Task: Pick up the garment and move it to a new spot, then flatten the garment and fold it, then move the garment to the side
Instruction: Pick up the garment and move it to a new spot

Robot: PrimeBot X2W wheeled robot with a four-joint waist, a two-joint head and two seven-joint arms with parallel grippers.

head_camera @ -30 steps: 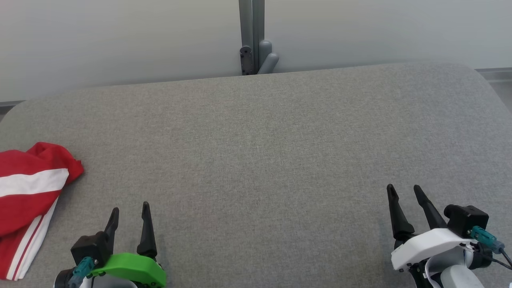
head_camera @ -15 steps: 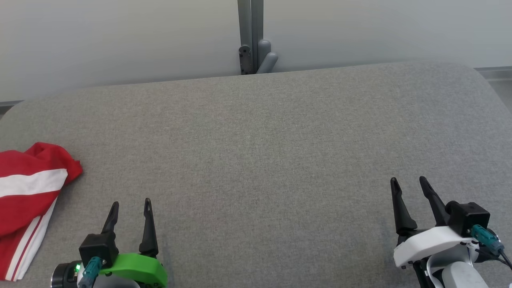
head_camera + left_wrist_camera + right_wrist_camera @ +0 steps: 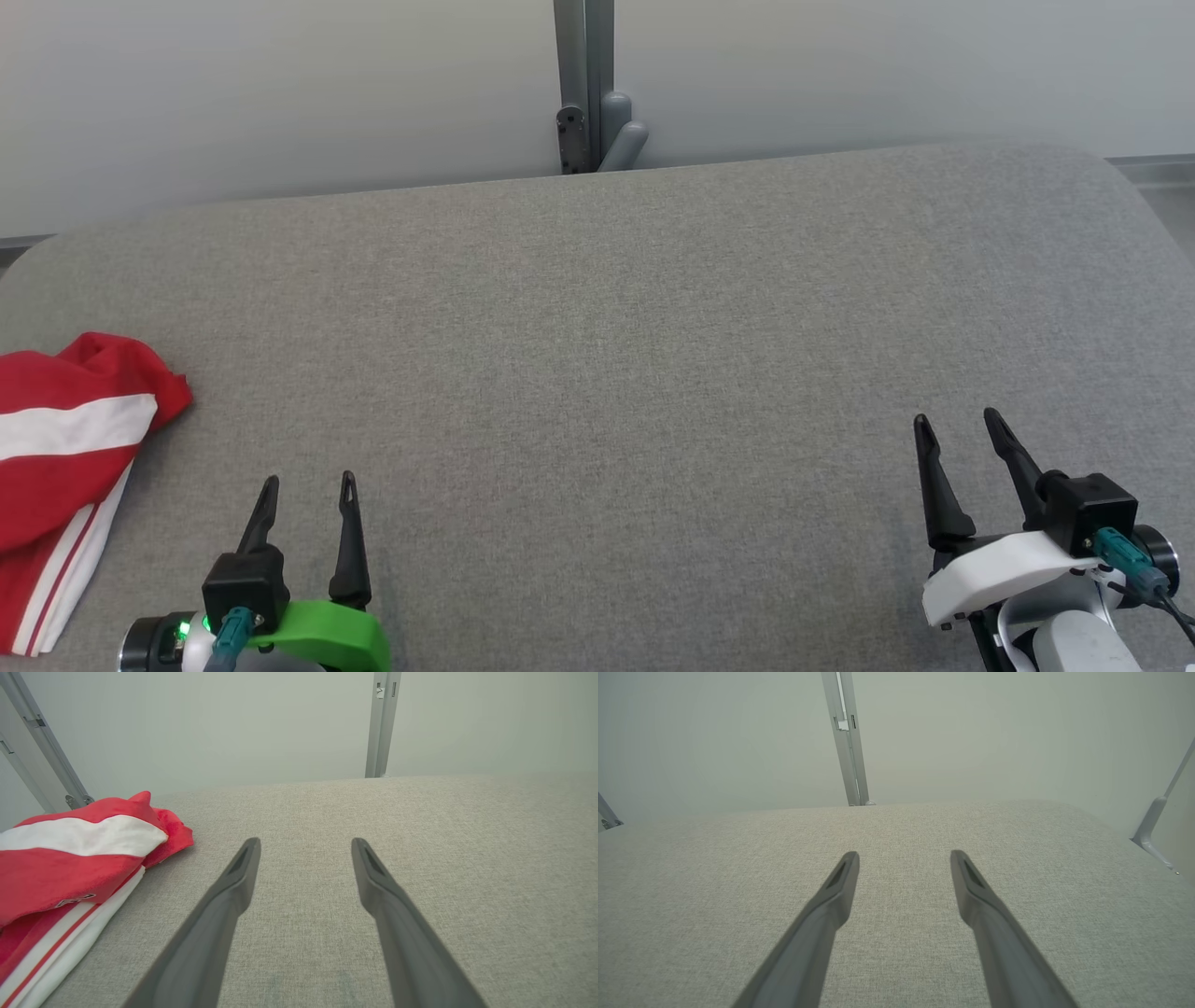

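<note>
Red-and-white garment (image 3: 65, 448) bunched at left edge of worktop (image 3: 597, 355); left gripper (image 3: 309, 479), near it, and right gripper (image 3: 957, 417), well apart, both empty with jaws spread.

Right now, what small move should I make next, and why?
Probably swing the left fingers leftward toward the garment. It looks bunched rather than laid flat, at the left edge of the table, close beside them, while the right fingers sit far across. Both pairs stand open and empty, so nothing needs releasing first.
</note>
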